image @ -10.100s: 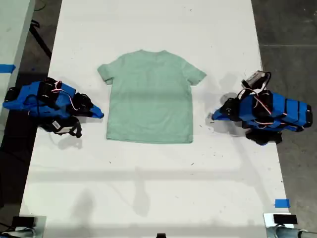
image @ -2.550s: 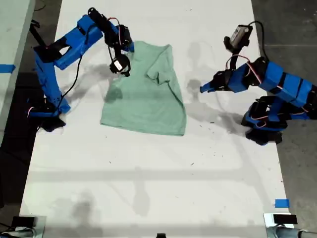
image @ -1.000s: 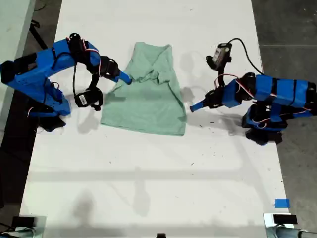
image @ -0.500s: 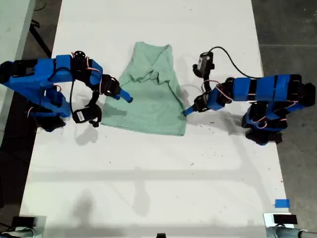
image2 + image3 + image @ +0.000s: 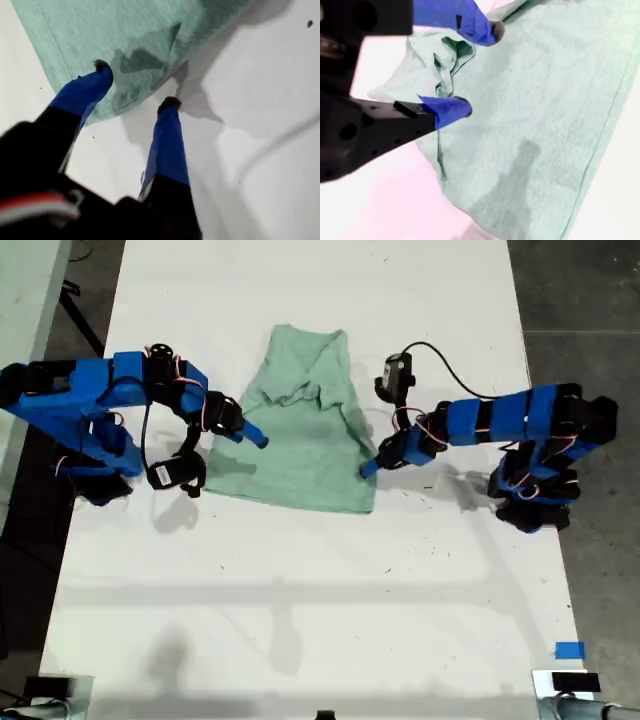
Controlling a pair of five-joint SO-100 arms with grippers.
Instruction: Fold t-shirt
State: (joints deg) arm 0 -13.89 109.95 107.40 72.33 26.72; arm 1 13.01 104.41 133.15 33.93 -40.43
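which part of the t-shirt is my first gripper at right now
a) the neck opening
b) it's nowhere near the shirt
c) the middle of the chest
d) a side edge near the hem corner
d, my first gripper stands open at the t-shirt edge near the hem corner, one fingertip over the cloth and the other over the bare table.

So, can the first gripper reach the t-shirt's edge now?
Probably yes. My first gripper is open and straddles the edge of the t-shirt, with one fingertip over the cloth and the other over the bare table. Nothing stands between.
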